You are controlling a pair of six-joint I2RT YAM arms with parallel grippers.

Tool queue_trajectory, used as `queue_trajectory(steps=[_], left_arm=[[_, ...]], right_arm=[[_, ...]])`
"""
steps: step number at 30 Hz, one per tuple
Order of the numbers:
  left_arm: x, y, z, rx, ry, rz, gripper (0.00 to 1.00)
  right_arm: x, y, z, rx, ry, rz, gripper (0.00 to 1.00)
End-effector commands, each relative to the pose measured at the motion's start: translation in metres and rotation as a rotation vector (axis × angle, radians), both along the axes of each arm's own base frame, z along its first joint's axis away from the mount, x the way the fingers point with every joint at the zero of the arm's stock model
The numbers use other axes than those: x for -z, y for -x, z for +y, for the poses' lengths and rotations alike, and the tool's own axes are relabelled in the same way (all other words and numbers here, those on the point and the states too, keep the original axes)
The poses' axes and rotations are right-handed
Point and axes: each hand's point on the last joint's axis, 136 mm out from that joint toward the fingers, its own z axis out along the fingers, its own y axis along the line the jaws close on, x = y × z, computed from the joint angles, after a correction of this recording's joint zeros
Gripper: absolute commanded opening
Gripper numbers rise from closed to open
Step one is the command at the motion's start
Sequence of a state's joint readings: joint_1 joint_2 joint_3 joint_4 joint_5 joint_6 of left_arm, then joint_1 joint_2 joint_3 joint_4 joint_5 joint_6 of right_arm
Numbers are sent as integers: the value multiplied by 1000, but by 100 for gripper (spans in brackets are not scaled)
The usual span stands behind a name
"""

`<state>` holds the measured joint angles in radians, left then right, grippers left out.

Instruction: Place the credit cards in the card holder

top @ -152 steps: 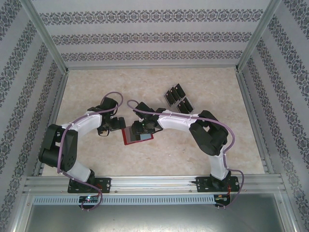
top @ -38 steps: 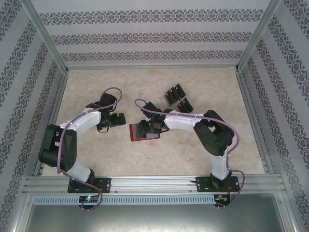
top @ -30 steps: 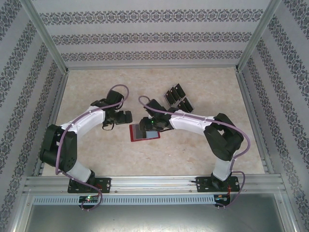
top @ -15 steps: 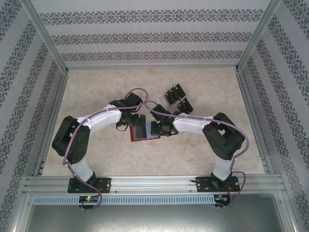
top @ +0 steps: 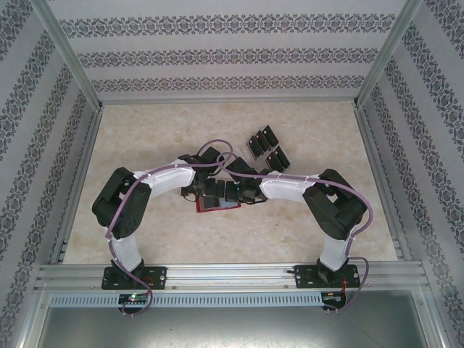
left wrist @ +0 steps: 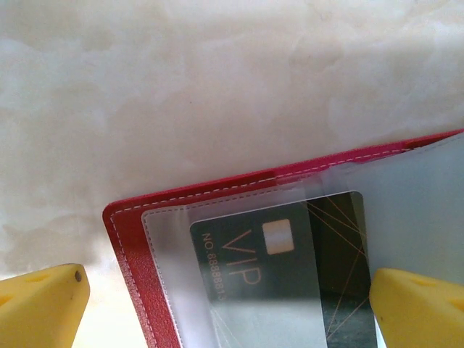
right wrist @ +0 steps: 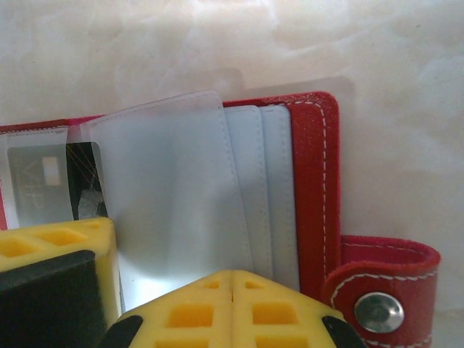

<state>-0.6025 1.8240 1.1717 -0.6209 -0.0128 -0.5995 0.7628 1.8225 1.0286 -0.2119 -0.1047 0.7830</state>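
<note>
The card holder [top: 217,206] is a red wallet lying open mid-table, with both grippers meeting over it. In the left wrist view my left gripper [left wrist: 232,312] stands open, its yellow fingers either side of the wallet's left corner [left wrist: 138,239]. There a black VIP credit card [left wrist: 290,268] sits inside a clear sleeve. My right gripper [right wrist: 232,304] is shut, tips down on the wallet's grey pockets [right wrist: 275,196], a thin clear sleeve pinched between them. One clear sleeve [right wrist: 167,188] stands lifted. The closing tab [right wrist: 380,290] lies at the right. More black cards [top: 264,148] stand behind.
The remaining cards rest in a clear tiered rack [top: 255,142] just behind the right forearm. Patterned walls and metal frame rails [top: 377,181] enclose the beige tabletop. A yellow finger [right wrist: 54,279] of the left gripper sits close beside the right gripper's tips.
Over the last second the left arm swung right from beside the wallet to hover over its left part. The right gripper stayed on the wallet, shifting slightly right.
</note>
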Motion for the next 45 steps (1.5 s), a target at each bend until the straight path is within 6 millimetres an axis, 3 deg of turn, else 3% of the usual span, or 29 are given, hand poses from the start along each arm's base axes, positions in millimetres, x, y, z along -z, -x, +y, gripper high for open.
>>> queue_trajectory(steps=[1,16,26,31,39,45], left_arm=[[0,2,4,-6,-45,-3,100],[1,24,31,16,-121,13,100],[-20,11,12,12,-35,-27,100],[-28,5,15,-24,-19,-60,100],[-42,-9,47,-180,141,-74,100],[-36,-3,64,-197,191,-54,100]], right_arm=[[29,13,-22,29,90,67,0],[29,12,-31,54,115,76,0],[25,13,-26,44,91,75,1],[-4,8,-6,-17,-17,25,8],[-59,-1,7,-63,-94,-56,27],[-70,-4,11,-65,-108,-66,45]])
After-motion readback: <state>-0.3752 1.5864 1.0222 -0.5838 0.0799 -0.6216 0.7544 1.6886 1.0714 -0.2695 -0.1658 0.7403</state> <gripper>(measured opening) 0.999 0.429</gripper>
